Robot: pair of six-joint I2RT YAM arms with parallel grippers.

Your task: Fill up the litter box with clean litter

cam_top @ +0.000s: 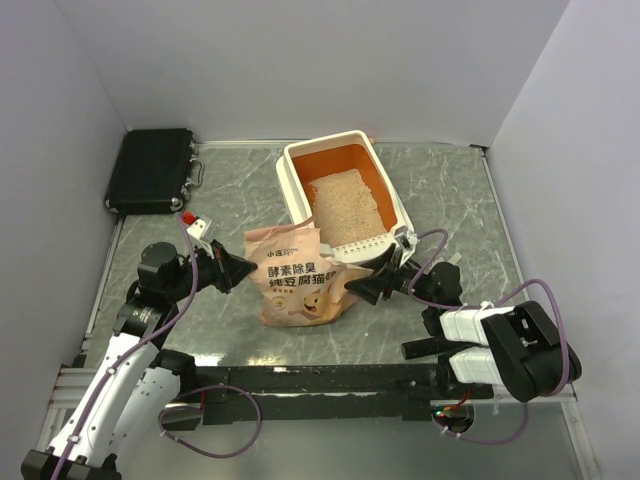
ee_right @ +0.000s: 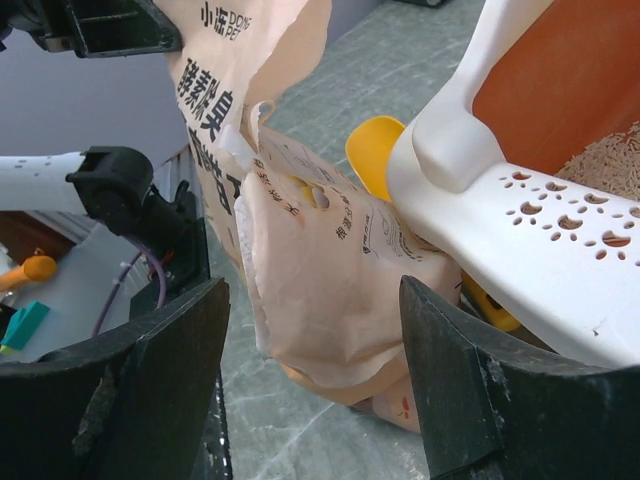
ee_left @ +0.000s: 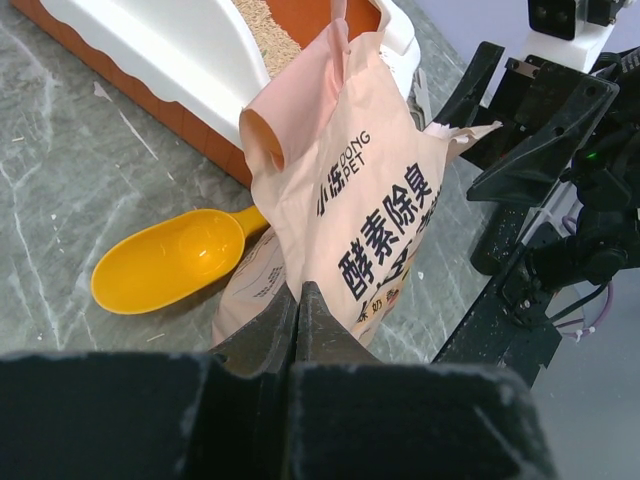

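Note:
The litter box, cream outside and orange inside, stands at the back centre with pale clean litter spread in it. Its slotted rim faces the arms. A peach-pink printed bag is propped up just in front of it, its top leaning toward the box. My left gripper is shut, its tips pinched on the bag's left side. On the bag's right, my right gripper is open, and the bag's upper corner hangs between its jaws without touching them.
A yellow-orange scoop lies on the marble table between the bag and the box. A black case sits at the back left. White walls close in three sides, and a black rail runs along the near edge.

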